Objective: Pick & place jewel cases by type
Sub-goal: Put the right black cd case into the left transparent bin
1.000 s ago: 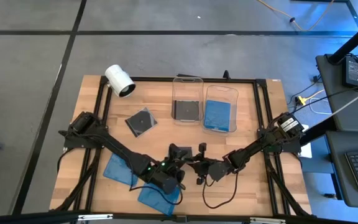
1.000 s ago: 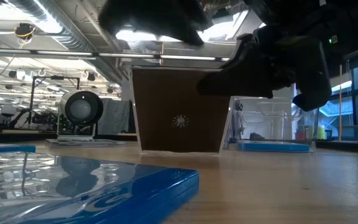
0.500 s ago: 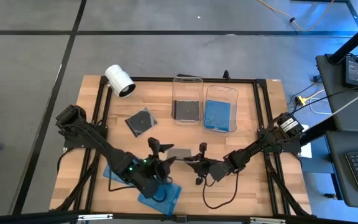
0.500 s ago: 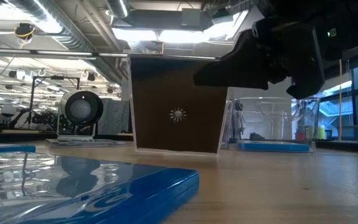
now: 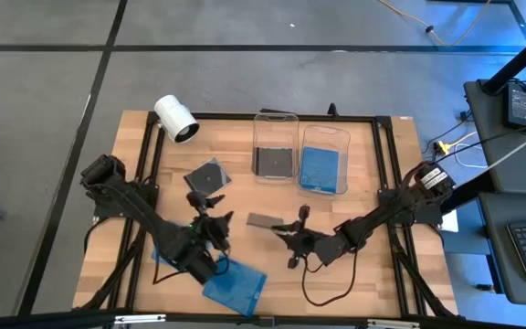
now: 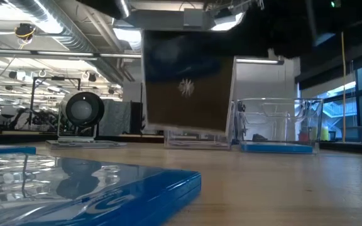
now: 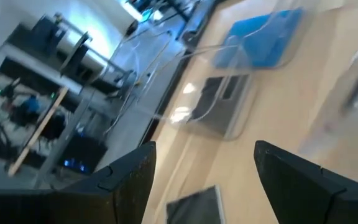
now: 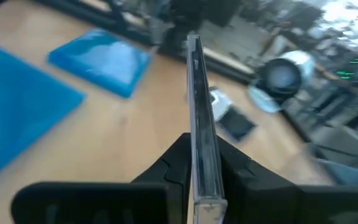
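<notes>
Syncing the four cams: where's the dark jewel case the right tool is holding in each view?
High: dark jewel case mid-table, at the right tool.
Low: centre, lifted off the table, tilted.
Left wrist: can't pick it out.
Right wrist: edge-on, centre, clamped between the fingers.
Shared landmark: white cylinder, far left corner in high, left in low, behind the case in right wrist.

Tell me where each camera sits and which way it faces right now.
High: overhead, straight down on table, both arms.
Low: table height, level across; dark jewel case aloft.
Left wrist: past left pincer, open, toward tubs.
Right wrist: past right pincer, gripping that case edge-on.
High and low share the white cylinder.
</notes>
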You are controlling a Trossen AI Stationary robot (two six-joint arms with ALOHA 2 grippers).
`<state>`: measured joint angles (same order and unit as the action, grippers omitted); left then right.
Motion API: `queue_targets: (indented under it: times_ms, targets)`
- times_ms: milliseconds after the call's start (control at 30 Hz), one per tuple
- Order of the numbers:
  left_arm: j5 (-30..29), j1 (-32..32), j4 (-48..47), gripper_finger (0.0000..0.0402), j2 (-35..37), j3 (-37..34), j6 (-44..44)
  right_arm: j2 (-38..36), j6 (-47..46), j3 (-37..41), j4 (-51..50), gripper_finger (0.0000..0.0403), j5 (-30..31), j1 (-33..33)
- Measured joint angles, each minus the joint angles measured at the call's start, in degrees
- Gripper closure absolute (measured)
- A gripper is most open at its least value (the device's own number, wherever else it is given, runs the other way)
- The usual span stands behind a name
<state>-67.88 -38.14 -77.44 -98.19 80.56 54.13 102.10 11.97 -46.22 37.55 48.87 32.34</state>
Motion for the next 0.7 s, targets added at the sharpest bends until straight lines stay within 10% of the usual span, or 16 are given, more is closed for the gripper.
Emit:
queue_targets:
  times_ms: [400,700]
  targets:
    - [2.07,-1.94,-2.72,0.0135,0.00,-11.08,27.10,-12.99,3.82,-0.09,0.93,0.0350,24.88,-2.30]
    - [4.91,0.88,4.75,0.0135,0.00,-16.92,30.87,-16.58,3.16,-2.67,0.10,0.0350,24.13,-12.60]
